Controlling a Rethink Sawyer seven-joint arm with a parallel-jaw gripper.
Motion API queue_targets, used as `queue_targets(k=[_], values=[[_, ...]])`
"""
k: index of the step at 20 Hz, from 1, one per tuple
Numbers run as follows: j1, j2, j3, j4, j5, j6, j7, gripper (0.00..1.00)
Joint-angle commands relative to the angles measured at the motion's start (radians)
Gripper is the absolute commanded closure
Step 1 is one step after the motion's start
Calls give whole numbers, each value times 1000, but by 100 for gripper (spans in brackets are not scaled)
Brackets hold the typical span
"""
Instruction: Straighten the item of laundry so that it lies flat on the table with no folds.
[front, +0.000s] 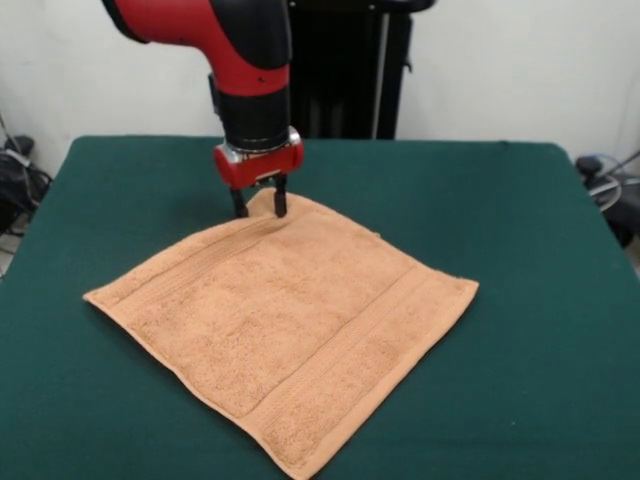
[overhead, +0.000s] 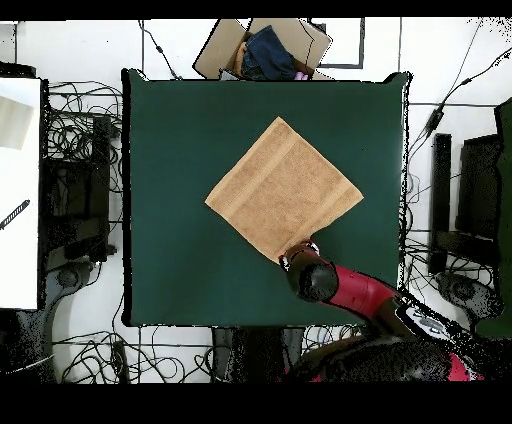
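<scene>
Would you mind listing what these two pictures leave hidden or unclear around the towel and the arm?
- Overhead view: the gripper and the towel corner under it are covered by the arm.
- Front view: the fingers straddle that raised corner, but whether they pinch the cloth cannot be made out.
- Front view: the towel's nearest corner and the table front run off the bottom edge.
- Overhead view: the box contents beyond the table are too small to identify.
</scene>
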Motion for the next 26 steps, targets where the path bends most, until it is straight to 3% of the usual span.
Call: queue_targets(k=[1, 14, 19, 26], values=[[-19, 45, 13, 26, -42, -7, 191, 0], [3, -125, -58, 152, -47, 101, 169, 0], [22, -153, -89, 167, -57, 117, 158, 0], [-11, -140, -2, 172, -10, 67, 203, 0]])
